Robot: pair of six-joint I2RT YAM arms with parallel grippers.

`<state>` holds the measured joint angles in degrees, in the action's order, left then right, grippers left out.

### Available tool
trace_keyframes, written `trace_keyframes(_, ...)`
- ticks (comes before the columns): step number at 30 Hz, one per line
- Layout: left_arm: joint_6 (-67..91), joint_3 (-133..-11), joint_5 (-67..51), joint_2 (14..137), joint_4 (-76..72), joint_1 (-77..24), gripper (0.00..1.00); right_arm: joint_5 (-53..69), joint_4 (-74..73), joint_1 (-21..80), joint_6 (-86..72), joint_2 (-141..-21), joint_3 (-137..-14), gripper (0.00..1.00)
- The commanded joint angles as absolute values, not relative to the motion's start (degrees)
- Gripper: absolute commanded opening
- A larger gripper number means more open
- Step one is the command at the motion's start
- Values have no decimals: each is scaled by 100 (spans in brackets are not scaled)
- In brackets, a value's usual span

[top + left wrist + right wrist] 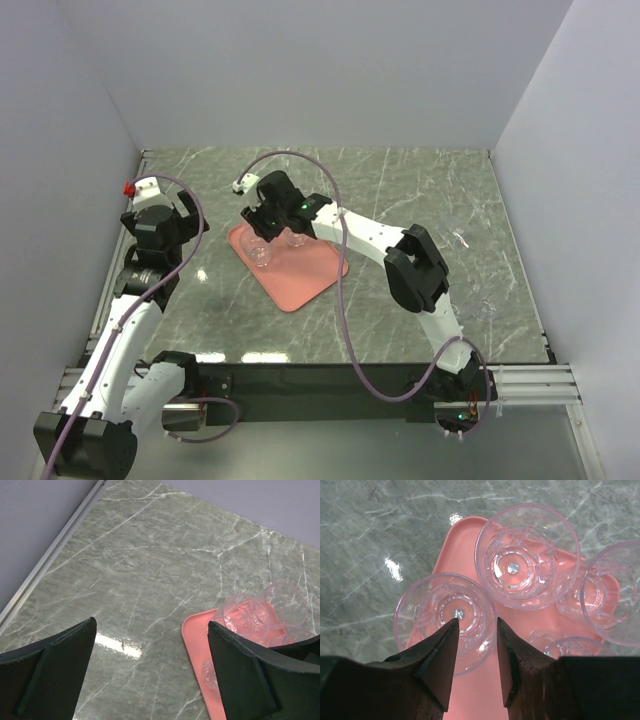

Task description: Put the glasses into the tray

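Narrowly parted right gripper [475, 627] over glass [445, 605], standing on tray [462, 530] — left gripper [151, 624] agape

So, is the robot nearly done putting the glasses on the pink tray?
More than halfway, it seems. Done: four glasses are on the tray. In hand: the right end effector hangs open over the rim of one of them, while the left end effector is open and empty. Left: two faint clear shapes on the table, off to the right, look like glasses waiting.

Bright, even light; glare on the table [118, 646].
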<state>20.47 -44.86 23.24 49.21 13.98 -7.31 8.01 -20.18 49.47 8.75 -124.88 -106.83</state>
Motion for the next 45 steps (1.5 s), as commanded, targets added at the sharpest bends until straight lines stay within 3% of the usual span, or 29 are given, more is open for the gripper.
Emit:
trace_keyframes(1, 2039, -4474, 2224, 4808, 1151, -694, 99, 904, -1977, 4931, 1160, -11840, -10767, 44)
trace_keyframes(12, 1995, -4447, 1978, 4720, 1116, -686, 99, 1889, -2900, 4404, 2354, -10285, -10003, 45)
trace_keyframes(21, 2004, -4456, 1670, 4623, 1099, -694, 99, 2056, -2813, 2937, 2470, -8720, -8237, 46)
trace_keyframes(37, 2030, -4456, 1521, 4553, 1099, -694, 100, 2715, -2127, -1121, 168, -7445, -6206, 43)
trace_keyframes(45, 2030, -4447, 1538, 4561, 1090, -694, 99, 2857, -1610, -2231, -1088, -7251, -5485, 42)
